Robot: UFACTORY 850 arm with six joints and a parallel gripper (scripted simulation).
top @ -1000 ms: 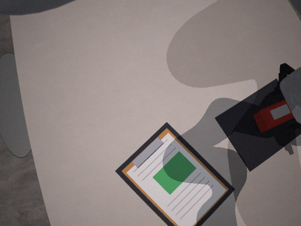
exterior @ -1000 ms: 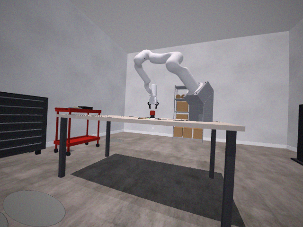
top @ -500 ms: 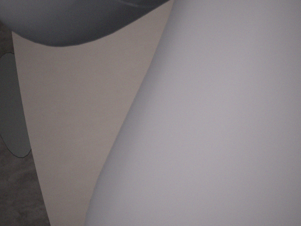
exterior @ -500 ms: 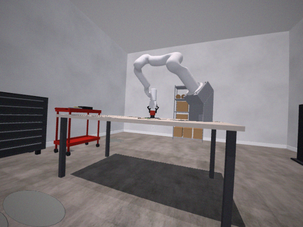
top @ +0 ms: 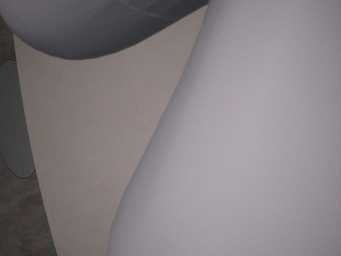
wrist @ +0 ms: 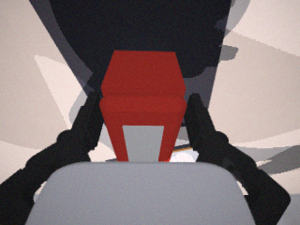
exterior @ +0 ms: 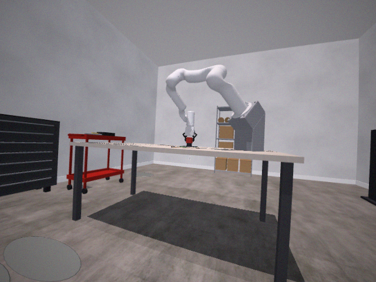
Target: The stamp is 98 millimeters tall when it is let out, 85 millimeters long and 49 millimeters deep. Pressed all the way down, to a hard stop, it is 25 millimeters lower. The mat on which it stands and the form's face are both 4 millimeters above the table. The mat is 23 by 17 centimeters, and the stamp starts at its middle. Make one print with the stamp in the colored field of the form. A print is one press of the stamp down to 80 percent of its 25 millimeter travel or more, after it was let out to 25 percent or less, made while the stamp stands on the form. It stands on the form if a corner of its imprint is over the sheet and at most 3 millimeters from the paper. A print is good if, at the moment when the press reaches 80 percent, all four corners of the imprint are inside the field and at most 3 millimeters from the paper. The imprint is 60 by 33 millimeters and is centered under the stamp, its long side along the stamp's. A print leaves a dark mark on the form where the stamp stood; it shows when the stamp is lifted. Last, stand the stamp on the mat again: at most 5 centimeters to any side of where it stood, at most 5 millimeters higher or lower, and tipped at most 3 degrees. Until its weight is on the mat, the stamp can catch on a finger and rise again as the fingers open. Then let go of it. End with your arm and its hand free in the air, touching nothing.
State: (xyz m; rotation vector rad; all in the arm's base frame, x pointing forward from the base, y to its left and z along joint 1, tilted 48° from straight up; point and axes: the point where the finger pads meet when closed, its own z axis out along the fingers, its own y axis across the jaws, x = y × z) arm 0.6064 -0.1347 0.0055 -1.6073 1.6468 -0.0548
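The red stamp (wrist: 142, 89) (exterior: 189, 140) with a grey top plate stands upright on the dark mat (wrist: 141, 23). My gripper (wrist: 144, 103) (exterior: 189, 136) is open and low around it. One black finger stands on each long side of the stamp, with small gaps between. A sliver of the form (wrist: 184, 155) shows just below the stamp in the wrist view; its colored field is hidden. In the top view the white arm (top: 248, 137) blocks most of the view, so only bare table (top: 82, 124) shows, and stamp, mat and form are hidden.
The table (exterior: 242, 155) casts a dark shadow on the floor. A red cart (exterior: 96, 151) and a black drawer cabinet (exterior: 27, 151) are at the left. A shelf with boxes (exterior: 226, 133) stands behind the grey robot pedestal (exterior: 250, 130).
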